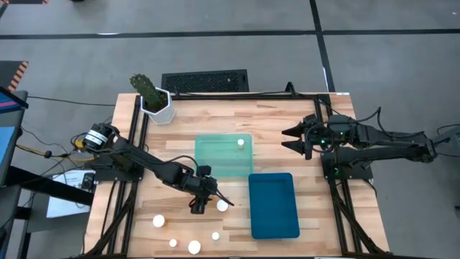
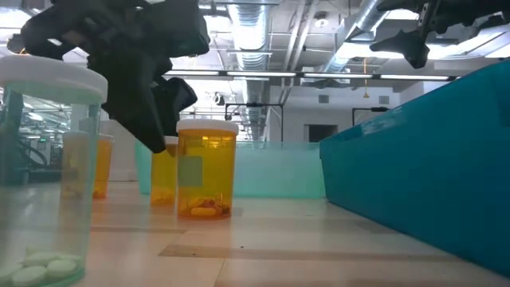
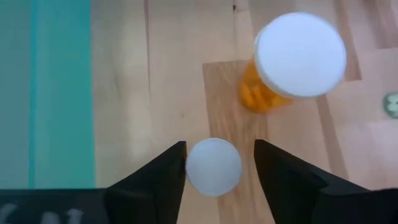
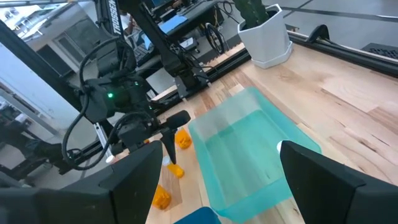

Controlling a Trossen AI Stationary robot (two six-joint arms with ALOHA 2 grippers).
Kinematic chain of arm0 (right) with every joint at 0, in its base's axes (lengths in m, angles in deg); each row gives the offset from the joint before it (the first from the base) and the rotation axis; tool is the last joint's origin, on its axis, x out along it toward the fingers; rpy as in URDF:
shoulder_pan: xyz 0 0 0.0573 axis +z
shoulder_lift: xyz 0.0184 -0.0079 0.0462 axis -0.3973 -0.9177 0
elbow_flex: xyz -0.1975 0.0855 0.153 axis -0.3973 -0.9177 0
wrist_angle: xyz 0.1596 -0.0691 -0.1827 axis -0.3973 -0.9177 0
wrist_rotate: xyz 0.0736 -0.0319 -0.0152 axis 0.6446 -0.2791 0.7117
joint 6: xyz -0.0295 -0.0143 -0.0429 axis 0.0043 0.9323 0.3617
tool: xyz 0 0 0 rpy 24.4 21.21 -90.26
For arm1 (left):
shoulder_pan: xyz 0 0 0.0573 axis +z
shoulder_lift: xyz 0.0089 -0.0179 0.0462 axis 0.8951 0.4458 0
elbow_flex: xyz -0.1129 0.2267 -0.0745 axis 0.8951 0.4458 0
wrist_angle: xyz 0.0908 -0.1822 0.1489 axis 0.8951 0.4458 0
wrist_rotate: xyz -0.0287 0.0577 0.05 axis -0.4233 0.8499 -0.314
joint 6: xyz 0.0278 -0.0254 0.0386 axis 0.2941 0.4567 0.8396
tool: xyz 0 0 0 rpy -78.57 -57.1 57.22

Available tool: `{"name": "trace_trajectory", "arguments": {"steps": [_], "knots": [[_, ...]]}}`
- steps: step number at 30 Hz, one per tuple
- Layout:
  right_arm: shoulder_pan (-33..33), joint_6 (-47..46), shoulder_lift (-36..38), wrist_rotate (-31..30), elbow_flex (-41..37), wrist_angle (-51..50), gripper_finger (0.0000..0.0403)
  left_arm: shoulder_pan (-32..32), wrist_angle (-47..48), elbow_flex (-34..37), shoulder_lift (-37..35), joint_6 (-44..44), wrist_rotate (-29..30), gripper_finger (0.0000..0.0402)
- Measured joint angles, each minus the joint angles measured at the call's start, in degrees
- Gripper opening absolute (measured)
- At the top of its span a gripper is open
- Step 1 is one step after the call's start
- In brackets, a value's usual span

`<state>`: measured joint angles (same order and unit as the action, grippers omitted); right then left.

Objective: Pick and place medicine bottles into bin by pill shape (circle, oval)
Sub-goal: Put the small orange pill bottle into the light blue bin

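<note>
My left gripper [image 3: 217, 163] points steeply down, open, over a narrow medicine bottle with a small white cap [image 3: 213, 167]. One finger stands on each side of the cap. The bottle stands upright on the table, and in the high view my gripper [image 1: 199, 206] hides it. A wider orange bottle [image 3: 300, 55] stands just beyond it on its base [image 1: 222, 206]. Several more bottles [image 1: 159, 221] stand near the front left edge. One white cap [image 1: 241, 142] shows inside the light green tray [image 1: 215, 169]. My right gripper [image 1: 284, 139] waits open, high at the table's right. My left gripper comes at the narrow bottle's cap from above, slanting down. One fingertip [image 3: 177, 163] lies right at the cap's edge, and a narrow strip of table shows between the cap and the other fingertip [image 3: 264, 163]. Whether the fingers touch the cap, I cannot tell.
A dark blue tray [image 1: 273, 223] lies at the front centre-right, next to the green tray. A white hexagonal pot with a cactus [image 1: 157, 104] stands at the far left corner. In the low view a clear bottle [image 2: 40, 175] with white round pills stands close at the left.
</note>
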<state>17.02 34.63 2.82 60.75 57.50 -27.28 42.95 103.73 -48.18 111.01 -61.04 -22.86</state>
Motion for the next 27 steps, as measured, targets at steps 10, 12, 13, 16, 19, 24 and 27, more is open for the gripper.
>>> {"name": "trace_trajectory", "arguments": {"steps": [10, 12, 13, 16, 19, 24, 27], "knots": [[0.00, 0.01, 0.01, -0.01, 0.00, -0.21, 0.0333, 0.02, -0.61, -0.04, -0.29, -0.31, 0.22, 0.0159], [0.00, 0.02, 0.01, -0.01, 0.00, -0.22, 0.0333, 0.02, -0.62, -0.04, -0.29, -0.40, 0.19, 0.0159], [0.00, 0.02, 0.01, 0.00, 0.00, -0.22, 0.0333, 0.02, -0.62, -0.04, -0.29, -0.62, 0.18, 0.0158], [0.00, 0.02, 0.01, -0.01, 0.00, -0.24, 0.0333, 0.02, -0.62, -0.04, -0.27, -1.46, 0.20, 0.0148], [0.00, 0.02, 0.00, -0.01, 0.00, -0.24, 0.0333, 0.04, -0.62, -0.04, -0.27, -1.52, 0.20, 0.0129], [0.00, 0.03, 0.01, 0.00, 0.00, -0.24, 0.0333, 0.04, -0.62, -0.04, -0.27, -1.69, 0.18, 0.0109], [0.00, 0.02, 0.01, -0.01, 0.00, -0.24, 0.0333, 0.04, -0.44, -0.04, -0.27, -2.47, 0.25, 0.0112]]}}
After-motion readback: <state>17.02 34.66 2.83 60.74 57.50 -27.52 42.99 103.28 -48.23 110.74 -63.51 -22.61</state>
